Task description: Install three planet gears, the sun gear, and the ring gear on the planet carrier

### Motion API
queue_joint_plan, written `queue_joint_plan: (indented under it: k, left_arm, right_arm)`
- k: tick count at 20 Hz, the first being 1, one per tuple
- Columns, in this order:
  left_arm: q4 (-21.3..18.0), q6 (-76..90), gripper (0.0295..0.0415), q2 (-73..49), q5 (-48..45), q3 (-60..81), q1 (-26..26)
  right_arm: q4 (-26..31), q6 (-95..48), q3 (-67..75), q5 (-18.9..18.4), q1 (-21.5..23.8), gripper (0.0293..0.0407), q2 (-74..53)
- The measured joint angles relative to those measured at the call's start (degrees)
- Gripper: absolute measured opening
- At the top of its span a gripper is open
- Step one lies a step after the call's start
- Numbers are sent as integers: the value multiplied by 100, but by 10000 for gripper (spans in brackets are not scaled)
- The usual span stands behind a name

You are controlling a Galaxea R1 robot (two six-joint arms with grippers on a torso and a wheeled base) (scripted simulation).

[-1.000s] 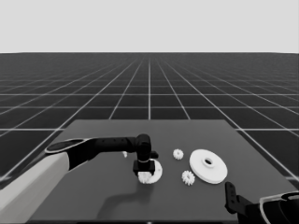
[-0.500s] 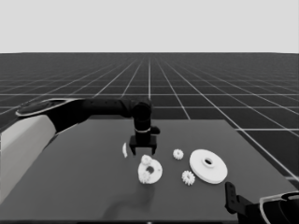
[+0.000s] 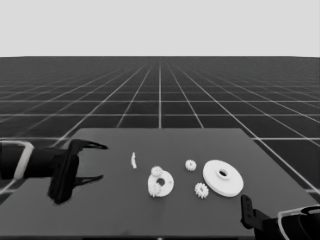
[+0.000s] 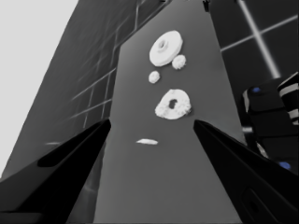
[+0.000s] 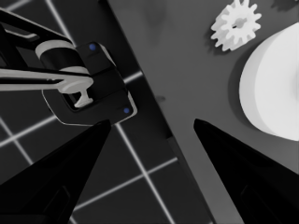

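Even flat light, no glare, faint soft shadows under the white parts [image 3: 222, 177] — dark table [image 3: 150, 215], edges slightly soft.

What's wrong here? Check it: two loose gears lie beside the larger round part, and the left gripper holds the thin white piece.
The left gripper holds nothing: the head view shows it open, the thin white piece lying on the table apart from it. The rest stands.

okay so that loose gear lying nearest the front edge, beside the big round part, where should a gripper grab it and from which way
Grip the gear across its toothed rim, coming straight down from above. It lies flat on the table, so only its rim offers opposing faces. The larger round part sits close on one side, so I would set the fingers along the line that runs past that part, not toward it.
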Motion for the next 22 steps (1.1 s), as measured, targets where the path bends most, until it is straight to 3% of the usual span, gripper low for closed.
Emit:
queue_joint_plan:
  k: [3,4,5,6,9,13,14,15,16,18,22]
  left_arm:
    - [40,302,385,-157,-101,110,-17]
    - [45,333,385,-173,-112,122,-19]
    - [47,352,385,-182,-118,128,-20]
    - [49,363,385,-188,-122,132,-21]
    - [50,375,385,-194,-126,136,-22]
    - [51,378,385,-195,-127,137,-22]
    - [51,378,385,-195,-127,137,-22]
    - [51,379,385,-195,-127,137,-22]
    - [51,379,385,-195,-127,137,-22]
    - [51,379,385,-195,-127,137,-22]
    - [51,379,385,-195,-127,137,-22]
  right_arm:
    - [0,0,0,0,0,385,0]
    - [2744,2733,-1230,-1972,2128,399,1769]
    - [3799,3731,-3307,-2044,3211,393,3343]
    - [3976,3828,-4979,-2128,3311,389,4173]
    - [4085,3578,-7510,-2291,3279,385,5326]
    - [4092,3393,-8316,-2338,3258,385,5691]
    - [3426,3392,-8329,-1827,2612,385,5697]
    - [3038,3283,-8595,-1509,1982,385,5804]
    - [2846,3122,-8947,-1298,1642,385,5948]
    - [2712,2899,-9421,-1073,1370,385,6146]
    - [2671,2771,-9685,-962,1271,385,6256]
